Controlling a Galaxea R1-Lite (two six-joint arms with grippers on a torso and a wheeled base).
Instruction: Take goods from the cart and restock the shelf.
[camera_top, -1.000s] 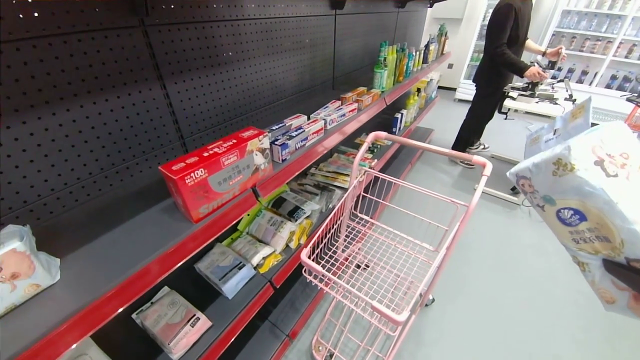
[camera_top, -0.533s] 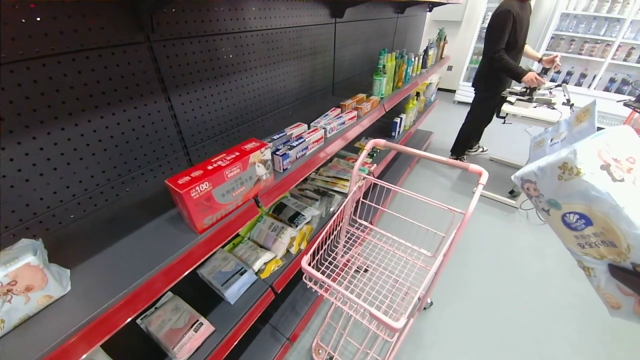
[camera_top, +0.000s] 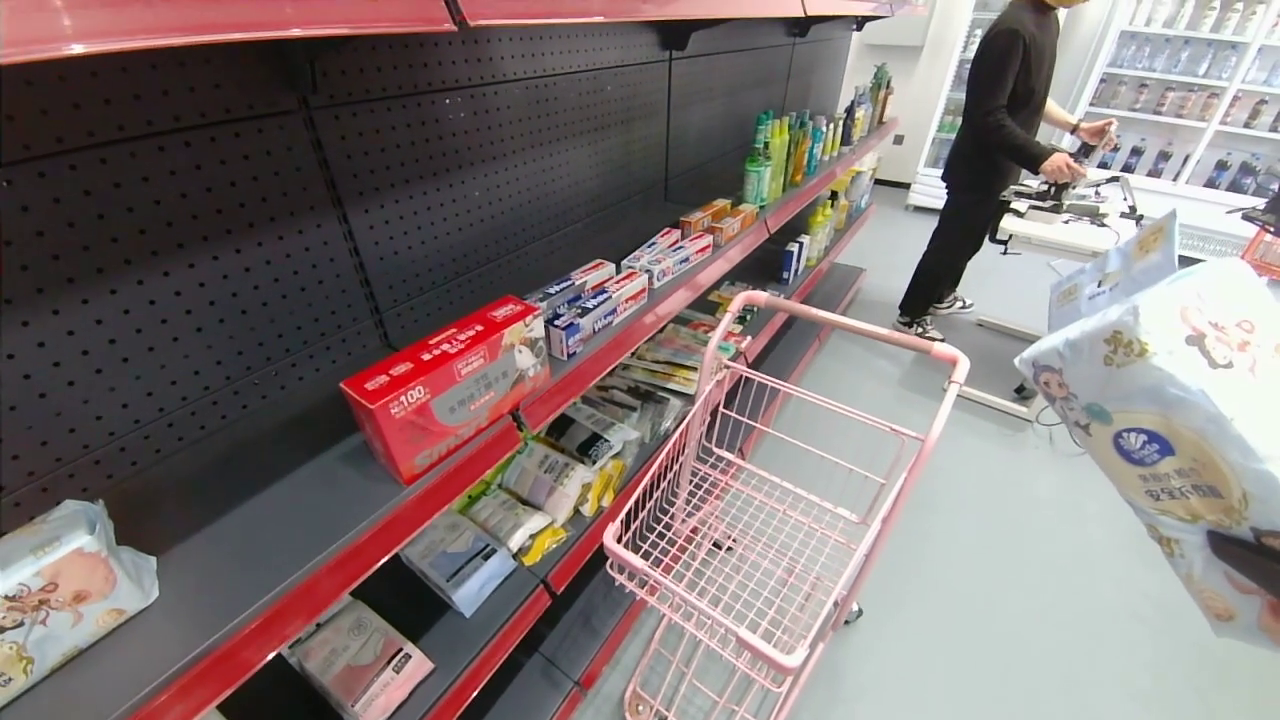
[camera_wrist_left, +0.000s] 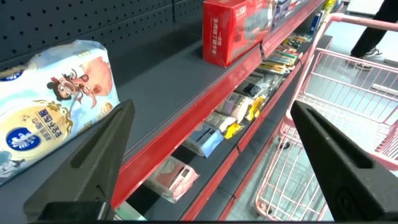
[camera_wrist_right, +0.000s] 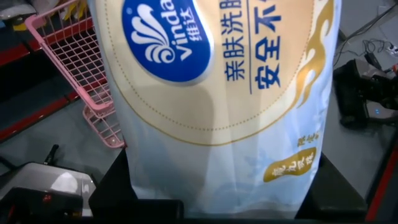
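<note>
1. The thing we need to put away is the big white soft plastic pack with cartoon pictures (camera_top: 1165, 420). It is up in the air on our right side. It is past the pink wire cart (camera_top: 790, 520) and well apart from the grey shelf board with the red front edge (camera_top: 300, 520).
2. We think this pack is puffy and light, like a pillow. It will squash when we squeeze it, and it will not break. Its plastic skin looks smooth and shiny, so it may slip. It is also big, so it may tip or swing if we move fast.
3. We think the best place to hold it is across its two narrow sides. We should press hard enough to dent the soft stuff inside.
4. Our right claw (camera_wrist_right: 217, 193) does just that. It has one dark finger on each side of the pack's lower end. The claw is about as far open as the pack is thick, and both fingers press on the plastic. It holds the pack and nothing else.
5. Our left claw (camera_wrist_left: 208, 155) is wide open and holds nothing. It hangs just in front of the shelf board, near a second cartoon pack (camera_wrist_left: 50, 106) that lies on the board.
6. We think our pack can go on the board between that second pack and the red cardboard box (camera_top: 445, 385).
</note>
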